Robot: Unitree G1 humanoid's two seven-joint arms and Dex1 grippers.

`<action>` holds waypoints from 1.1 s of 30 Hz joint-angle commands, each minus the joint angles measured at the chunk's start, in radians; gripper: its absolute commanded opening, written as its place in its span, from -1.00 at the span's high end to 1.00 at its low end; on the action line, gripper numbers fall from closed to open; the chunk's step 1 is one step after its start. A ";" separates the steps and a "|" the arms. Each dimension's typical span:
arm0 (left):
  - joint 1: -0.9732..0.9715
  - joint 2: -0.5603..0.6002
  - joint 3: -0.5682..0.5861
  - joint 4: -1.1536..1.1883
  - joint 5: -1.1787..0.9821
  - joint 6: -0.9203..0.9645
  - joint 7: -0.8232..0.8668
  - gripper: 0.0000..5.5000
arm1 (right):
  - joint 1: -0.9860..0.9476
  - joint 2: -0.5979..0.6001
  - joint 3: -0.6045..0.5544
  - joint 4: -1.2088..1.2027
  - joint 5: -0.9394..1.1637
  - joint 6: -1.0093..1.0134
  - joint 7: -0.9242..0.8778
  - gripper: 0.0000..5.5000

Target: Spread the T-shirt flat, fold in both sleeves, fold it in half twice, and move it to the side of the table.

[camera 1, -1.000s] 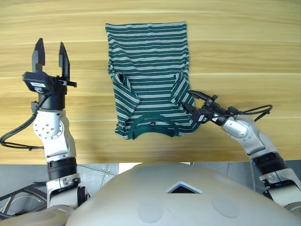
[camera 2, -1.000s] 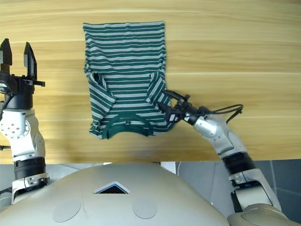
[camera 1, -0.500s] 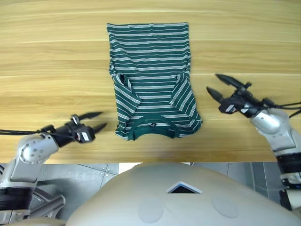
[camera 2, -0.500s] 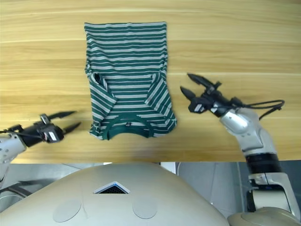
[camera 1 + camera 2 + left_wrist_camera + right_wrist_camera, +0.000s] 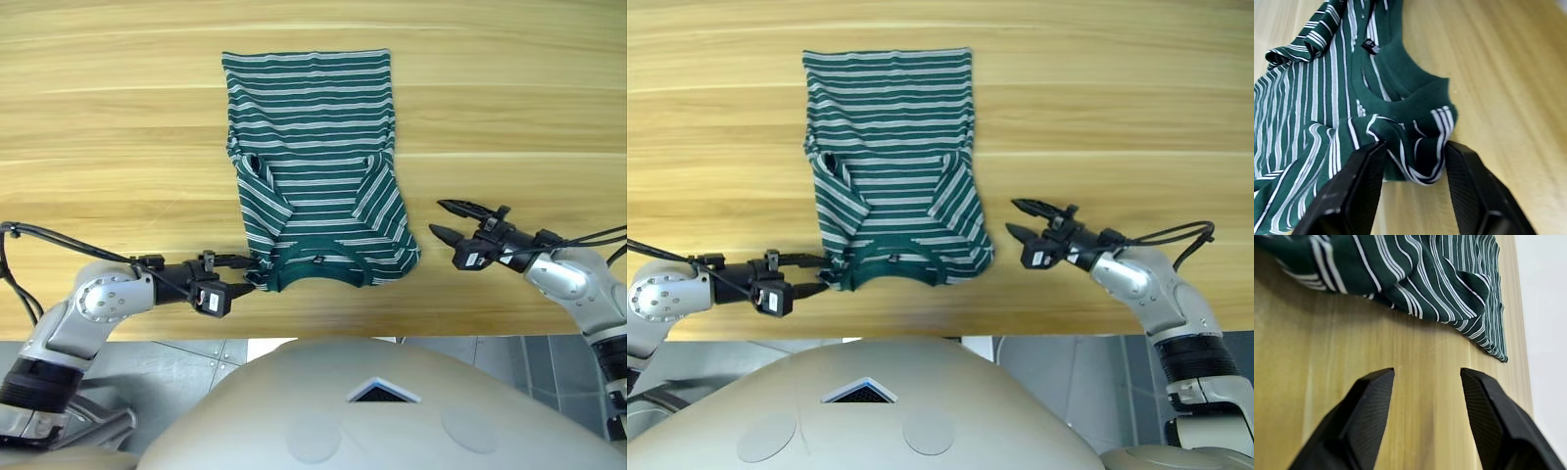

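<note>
The green striped T-shirt point(image 5: 313, 137) lies flat on the wooden table point(image 5: 118, 117), both sleeves folded in and its collar point(image 5: 318, 262) toward me. My left gripper point(image 5: 253, 274) lies low at the shirt's near left shoulder corner. In the left wrist view its gripper point(image 5: 1415, 152) is open, and the bunched corner of the T-shirt point(image 5: 1420, 137) sits between the fingers. My right gripper point(image 5: 436, 217) is open just right of the near right corner, apart from the cloth. The right wrist view shows bare wood between the right gripper's point(image 5: 1427, 374) fingers and the T-shirt's right side point(image 5: 1440, 289) beyond.
The table's front edge point(image 5: 313, 338) runs just below the collar and both grippers. Bare wood stretches to the left and right of the shirt and behind it.
The left arm swung down from upright to the shirt's near left corner. The right gripper left the shirt's right side and drew back to the right.
</note>
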 commanded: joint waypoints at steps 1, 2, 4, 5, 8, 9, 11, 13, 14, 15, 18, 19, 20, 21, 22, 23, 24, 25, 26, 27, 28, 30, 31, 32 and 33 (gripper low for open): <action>-0.004 0.002 0.002 0.044 0.054 0.018 0.034 0.21 | 0.062 -0.033 0.037 0.014 -0.020 0.015 0.063 0.08; -0.008 0.000 0.007 0.047 0.052 0.017 0.046 0.21 | 0.061 -0.031 0.045 0.013 -0.018 0.013 0.068 0.08; -0.014 -0.006 0.011 0.053 0.047 0.010 0.071 0.21 | 0.057 -0.025 0.064 0.010 -0.014 0.008 0.078 0.08; -0.020 -0.012 0.007 0.055 0.043 0.010 0.077 0.21 | 0.055 -0.023 0.072 0.010 -0.012 0.006 0.081 0.08; -0.014 -0.021 -0.019 0.055 0.043 0.004 0.083 0.21 | 0.049 -0.027 0.090 0.007 -0.006 0.000 0.091 0.08; -0.008 -0.022 -0.024 0.051 0.037 0.002 0.082 0.21 | 0.047 -0.029 0.098 0.004 -0.003 -0.003 0.097 0.08; -0.002 -0.026 -0.032 0.051 0.030 -0.009 0.085 0.27 | 0.040 -0.026 0.114 0.003 -0.002 -0.009 0.106 0.07; -0.004 -0.035 -0.044 0.053 0.031 -0.022 0.089 0.39 | 0.026 -0.022 0.132 0.005 -0.008 -0.015 0.114 0.07; -0.009 -0.041 -0.056 0.053 0.028 -0.029 0.086 0.44 | 0.018 -0.024 0.145 0.006 -0.011 -0.021 0.122 0.07; -0.014 -0.045 -0.067 0.052 0.028 -0.033 0.084 0.49 | 0.011 -0.027 0.154 0.006 -0.013 -0.024 0.128 0.07; -0.028 -0.056 -0.089 0.060 0.033 -0.036 0.084 0.69 | 0.002 -0.042 0.170 -0.002 -0.007 -0.033 0.144 0.07; -0.029 -0.056 -0.092 0.066 0.034 -0.038 0.087 0.73 | 0.004 -0.053 0.172 -0.008 -0.003 -0.036 0.151 0.07; -0.028 -0.055 -0.093 0.072 0.035 -0.038 0.090 0.78 | 0.007 -0.067 0.171 -0.013 0.000 -0.038 0.156 0.07; -0.026 -0.053 -0.092 0.075 0.035 -0.038 0.092 0.82 | 0.013 -0.080 0.169 -0.019 0.004 -0.040 0.162 0.07; -0.025 -0.051 -0.091 0.077 0.034 -0.039 0.094 0.90 | 0.018 -0.092 0.167 -0.025 0.009 -0.040 0.170 0.07; -0.024 -0.050 -0.089 0.078 0.033 -0.038 0.096 0.95 | 0.021 -0.103 0.165 -0.030 0.014 -0.041 0.177 0.07; -0.022 -0.050 -0.086 0.078 0.033 -0.037 0.099 0.98 | 0.023 -0.110 0.164 -0.034 0.019 -0.042 0.182 0.07; -0.020 -0.050 -0.084 0.078 0.033 -0.034 0.102 0.99 | 0.022 -0.115 0.165 -0.037 0.025 -0.043 0.188 0.07; -0.015 -0.049 -0.079 0.076 0.032 -0.032 0.109 0.99 | 0.019 -0.118 0.169 -0.041 0.030 -0.044 0.196 0.07; -0.009 -0.049 -0.073 0.074 0.030 -0.029 0.117 0.99 | 0.016 -0.119 0.171 -0.043 0.034 -0.045 0.201 0.07; -0.001 -0.049 -0.064 0.072 0.028 -0.026 0.127 0.99 | 0.014 -0.120 0.173 -0.045 0.036 -0.045 0.207 0.07; 0.010 -0.051 -0.048 0.071 0.021 -0.025 0.147 0.99 | 0.014 -0.122 0.177 -0.049 0.038 -0.047 0.215 0.07; 0.014 -0.052 -0.044 0.070 0.019 -0.024 0.153 0.99 | 0.012 -0.122 0.180 -0.050 0.038 -0.049 0.219 0.07; 0.019 -0.054 -0.043 0.068 0.017 -0.023 0.159 0.99 | 0.004 -0.120 0.185 -0.047 0.038 -0.049 0.221 0.07; 0.020 -0.057 -0.046 0.068 0.018 -0.023 0.163 0.99 | -0.004 -0.118 0.190 -0.041 0.036 -0.051 0.223 0.07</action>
